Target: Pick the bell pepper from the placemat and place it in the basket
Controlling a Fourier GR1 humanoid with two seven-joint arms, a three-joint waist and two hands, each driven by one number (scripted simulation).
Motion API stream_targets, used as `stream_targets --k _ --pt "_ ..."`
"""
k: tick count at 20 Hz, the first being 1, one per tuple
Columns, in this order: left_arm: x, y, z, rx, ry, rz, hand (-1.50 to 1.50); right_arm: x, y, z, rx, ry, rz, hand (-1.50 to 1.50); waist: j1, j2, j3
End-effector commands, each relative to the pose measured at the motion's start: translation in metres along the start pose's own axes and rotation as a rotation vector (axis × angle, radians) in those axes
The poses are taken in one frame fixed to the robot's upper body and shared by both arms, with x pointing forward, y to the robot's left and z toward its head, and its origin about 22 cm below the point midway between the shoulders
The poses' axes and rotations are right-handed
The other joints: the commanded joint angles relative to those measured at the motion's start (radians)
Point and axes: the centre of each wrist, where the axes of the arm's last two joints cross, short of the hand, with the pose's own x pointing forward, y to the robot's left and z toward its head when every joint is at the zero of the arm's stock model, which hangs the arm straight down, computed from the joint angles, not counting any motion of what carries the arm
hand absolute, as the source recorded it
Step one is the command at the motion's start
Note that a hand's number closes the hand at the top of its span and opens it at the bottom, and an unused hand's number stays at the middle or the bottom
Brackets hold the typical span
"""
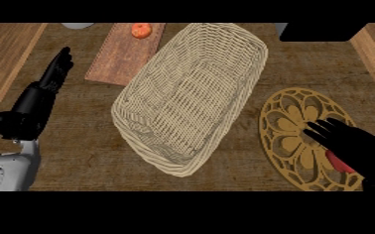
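Observation:
A red bell pepper (338, 161) lies on the round golden cut-out placemat (293, 114) at the lower right, mostly hidden under my right hand (350, 143). That hand hovers over it with its fingers pointing left across the placemat; only a red sliver shows below the palm. I cannot tell whether the fingers curl round the pepper. The long woven basket (192, 95) lies diagonally in the middle and holds nothing. My left hand (45, 84) rests open at the left edge, fingers straight and pointing up.
A wooden cutting board (117, 54) lies at the upper left of the basket with an orange-red fruit (141, 29) on its far end. A black object (322, 31) sits at the top right, and a grey object (77, 25) at the top left.

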Motion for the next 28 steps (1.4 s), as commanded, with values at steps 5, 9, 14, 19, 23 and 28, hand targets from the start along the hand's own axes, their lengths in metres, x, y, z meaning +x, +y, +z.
stream_targets --k 5,9,14,19,23,28 --pt "-0.004 -0.010 -0.009 0.018 -0.005 0.005 0.00 -0.012 0.015 -0.006 0.013 0.021 0.000 -1.50 -0.002 0.001 0.000" --pt "0.016 0.015 -0.006 -0.005 -0.011 -0.007 0.00 -0.029 0.029 -0.019 0.015 0.035 -0.006 -1.50 0.006 0.001 0.001" --pt "0.000 -0.010 0.000 -0.001 -0.013 0.012 0.00 -0.011 0.023 -0.024 0.024 0.019 -0.010 -1.50 0.001 0.000 0.000" --pt "-0.005 -0.013 0.001 -0.005 -0.010 -0.003 0.00 -0.024 0.047 -0.043 0.029 0.032 -0.087 1.50 0.003 0.001 0.000" --pt "-0.013 -0.005 0.009 -0.004 -0.026 -0.001 0.00 -0.013 0.052 -0.049 0.021 -0.003 -0.028 1.50 0.004 0.001 0.000" --pt "-0.001 -0.017 -0.009 0.000 -0.013 0.011 0.00 -0.016 0.047 -0.057 -0.011 -0.041 0.022 1.50 0.002 0.002 0.000"
